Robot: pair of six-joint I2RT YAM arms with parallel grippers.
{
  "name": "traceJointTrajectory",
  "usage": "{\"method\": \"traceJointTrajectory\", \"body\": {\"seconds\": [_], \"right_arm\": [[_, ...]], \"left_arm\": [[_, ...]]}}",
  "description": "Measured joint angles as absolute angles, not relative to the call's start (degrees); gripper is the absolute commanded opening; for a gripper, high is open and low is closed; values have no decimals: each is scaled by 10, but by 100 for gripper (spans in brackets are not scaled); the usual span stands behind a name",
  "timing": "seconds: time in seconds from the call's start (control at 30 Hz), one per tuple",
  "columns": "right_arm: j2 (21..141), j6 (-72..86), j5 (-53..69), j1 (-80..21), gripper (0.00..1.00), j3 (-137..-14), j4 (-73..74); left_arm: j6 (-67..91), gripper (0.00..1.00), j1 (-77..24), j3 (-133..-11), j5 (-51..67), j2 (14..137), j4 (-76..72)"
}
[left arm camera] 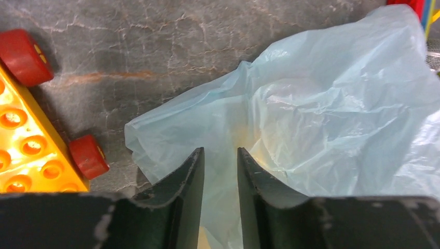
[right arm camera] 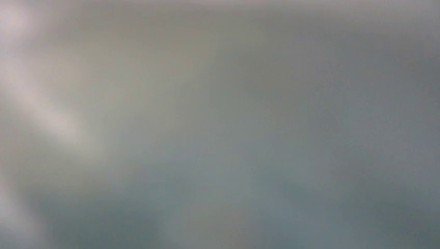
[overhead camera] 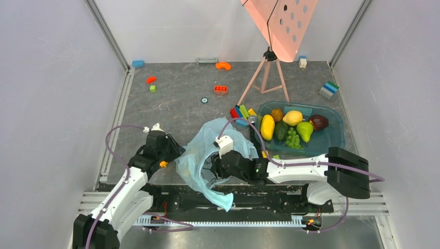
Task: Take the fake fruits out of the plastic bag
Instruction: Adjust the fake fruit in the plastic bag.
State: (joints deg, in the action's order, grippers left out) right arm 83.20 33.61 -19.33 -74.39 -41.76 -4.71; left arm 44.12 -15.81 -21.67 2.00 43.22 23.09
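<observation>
- Narrowly parted, the left gripper (left arm camera: pixel 220 155) has a slim gap between its two dark fingers (left arm camera: pixel 189 197). The thin blue bag (left arm camera: pixel 321 104) lies beneath them and shows through the gap, with nothing visibly clamped.
- Just left of that gripper, a yellow toy block (left arm camera: pixel 21 155) with red wheels sits on the grey table (left arm camera: pixel 155 52).
- The right gripper (overhead camera: pixel 217 171) reaches into the bag from the right. Its fingers are hidden by the film and its own camera gives only grey blur, so I cannot tell what it touches, though it is partly open.
- The bag lies crumpled between the two grippers, at the near middle of the table. Its long axis runs from far to near, and a twisted end hangs over the near edge.
- The fruits (overhead camera: pixel 293 127) lie in a teal tub (overhead camera: pixel 337 132) to the right of the bag, among them a lemon (overhead camera: pixel 293 118) and a pear (overhead camera: pixel 304 131).
</observation>
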Motion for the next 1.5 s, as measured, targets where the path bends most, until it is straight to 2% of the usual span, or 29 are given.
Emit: {"method": "traceJointTrajectory", "body": {"seconds": [0.27, 0.43, 0.97, 1.5], "right_arm": [[850, 340, -192, -738, 63, -415, -69], [865, 341, -180, -730, 72, -410, -90], [940, 347, -105, -713, 85, -406, -168], [993, 372, -45, -713, 90, -449, -227]], "left_arm": [[443, 8, -158, -184, 22, 456, 204], [444, 2, -159, -161, 37, 483, 175], [458, 2, -173, -126, 64, 487, 114], [463, 2, -178, -109, 97, 486, 83]]}}
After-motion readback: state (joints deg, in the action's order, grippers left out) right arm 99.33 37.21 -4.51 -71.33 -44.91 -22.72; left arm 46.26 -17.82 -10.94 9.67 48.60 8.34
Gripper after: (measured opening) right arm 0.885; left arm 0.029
